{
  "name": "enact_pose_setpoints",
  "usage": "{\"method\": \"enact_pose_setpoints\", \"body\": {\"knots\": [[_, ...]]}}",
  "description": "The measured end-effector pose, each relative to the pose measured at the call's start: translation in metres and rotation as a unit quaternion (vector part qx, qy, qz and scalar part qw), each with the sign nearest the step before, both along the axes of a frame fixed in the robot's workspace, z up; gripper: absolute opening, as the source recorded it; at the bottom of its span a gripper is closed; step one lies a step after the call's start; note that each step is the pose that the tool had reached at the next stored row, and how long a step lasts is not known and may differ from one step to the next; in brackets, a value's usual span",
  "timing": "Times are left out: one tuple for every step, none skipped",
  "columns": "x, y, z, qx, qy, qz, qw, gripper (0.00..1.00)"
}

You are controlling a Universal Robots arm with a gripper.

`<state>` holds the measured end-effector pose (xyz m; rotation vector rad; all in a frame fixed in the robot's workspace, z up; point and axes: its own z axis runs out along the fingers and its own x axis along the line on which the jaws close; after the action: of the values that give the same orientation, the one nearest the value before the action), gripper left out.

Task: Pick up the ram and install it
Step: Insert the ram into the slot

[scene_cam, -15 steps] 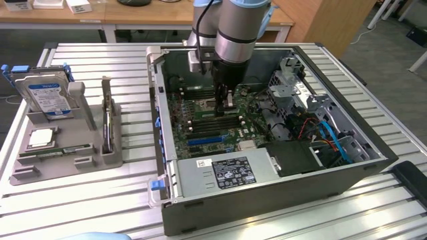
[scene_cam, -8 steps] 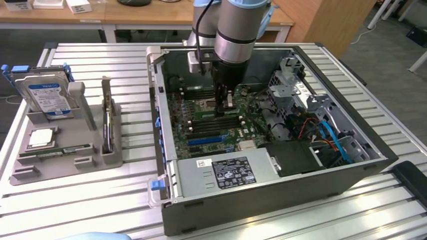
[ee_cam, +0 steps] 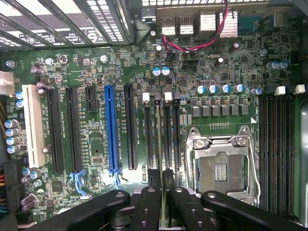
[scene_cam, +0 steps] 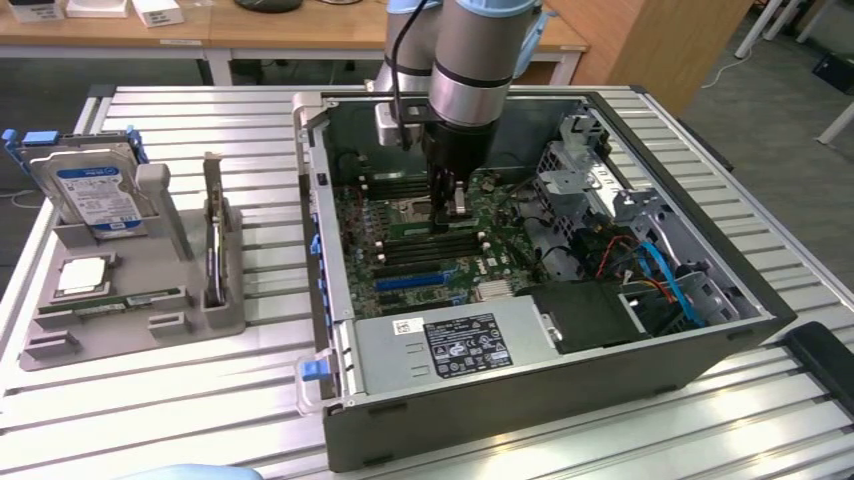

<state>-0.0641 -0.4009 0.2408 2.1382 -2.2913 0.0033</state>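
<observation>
Green along its thin edge, the long narrow ram stick (ee_cam: 163, 207) shows edge-on in the wrist view. It stands upright inside the open black computer case (scene_cam: 561, 400), in line with the black memory slots (ee_cam: 166, 130) of the green motherboard (ee_cam: 96, 144) and just beside the silver-framed square CPU socket (ee_cam: 221, 163). The black two-fingered end effector (ee_cam: 162, 179) is closed narrowly on the stick, pressing both flat faces; whether the stick's lower edge has reached a slot cannot be told. The case lies on the slatted metal table (scene_cam: 160, 400).
</observation>
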Motion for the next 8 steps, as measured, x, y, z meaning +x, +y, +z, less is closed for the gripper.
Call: {"method": "enact_pose_setpoints", "body": {"knots": [[0.0,0.0,0.0,0.0,0.0,0.0,1.0,0.13],[0.0,0.0,0.0,0.0,0.0,0.0,1.0,0.13],[0.0,0.0,0.0,0.0,0.0,0.0,1.0,0.13],[0.0,0.0,0.0,0.0,0.0,0.0,1.0,0.13],[0.0,0.0,0.0,0.0,0.0,0.0,1.0,0.13],[0.0,0.0,0.0,0.0,0.0,0.0,1.0,0.13],[0.0,-0.0001,0.0,-0.0001,0.0002,0.0,1.0,0.13],[0.0,-0.0001,-0.0001,-0.0001,0.0004,0.0,1.0,0.13]]}}
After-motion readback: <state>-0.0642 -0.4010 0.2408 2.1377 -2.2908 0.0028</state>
